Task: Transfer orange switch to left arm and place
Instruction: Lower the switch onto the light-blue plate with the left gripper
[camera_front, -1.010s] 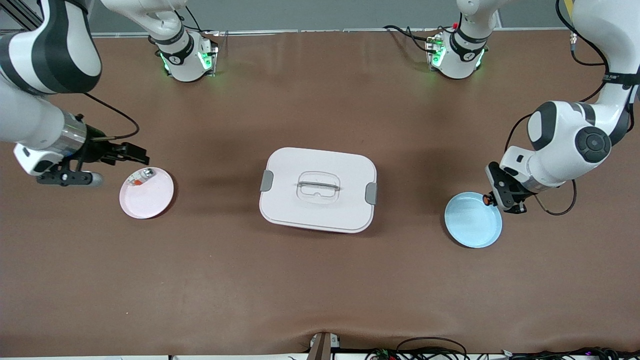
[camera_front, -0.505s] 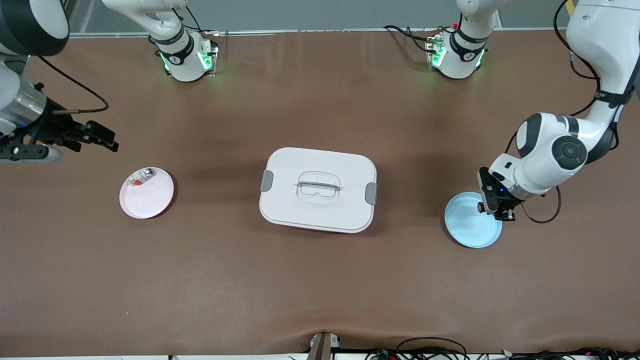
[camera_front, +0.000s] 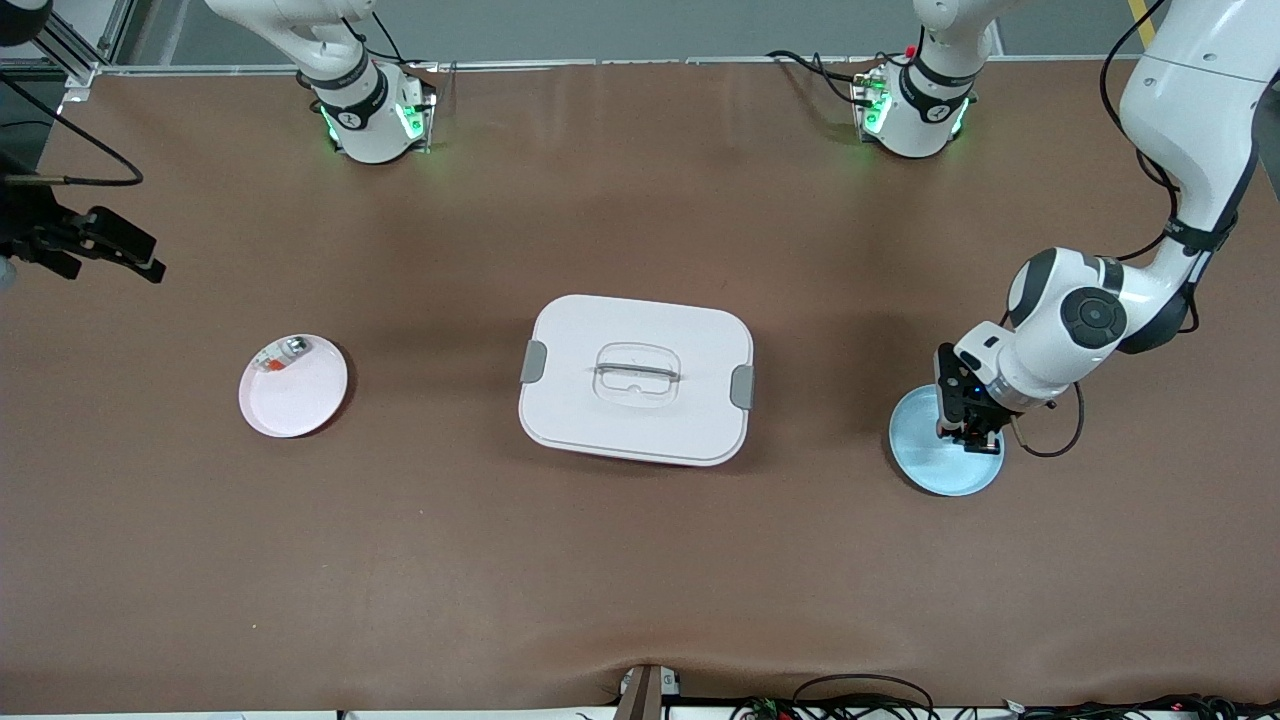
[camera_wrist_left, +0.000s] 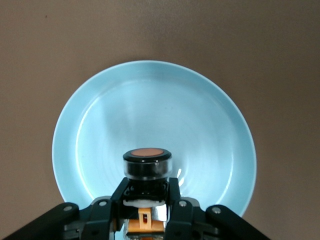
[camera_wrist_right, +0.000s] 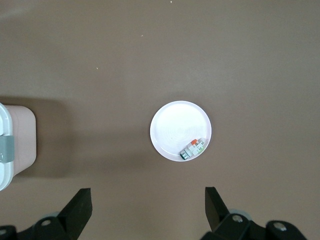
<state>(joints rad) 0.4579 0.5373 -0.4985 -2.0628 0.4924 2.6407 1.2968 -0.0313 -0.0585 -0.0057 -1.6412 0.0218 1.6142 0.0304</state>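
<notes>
Front view: I log the box mid-tabletop; my left gripper over the blue plate near the left arm's end.

Left wrist view: fingers clamped on the orange switch.

Right wrist view: right gripper spread wide, empty, above the pink plate.

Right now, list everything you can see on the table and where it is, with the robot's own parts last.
box: one, white with grey latches, middle of the table.
pink plate: one, toward the right arm's end.
small silver-and-red piece: one, on the pink plate at its rim.
blue plate: one, light blue, toward the left arm's end.
orange switch: one, black with orange cap, in the left gripper above the blue plate.
left gripper: black, shut on the switch.
right gripper: black, open, high at the right arm's table end.
</notes>
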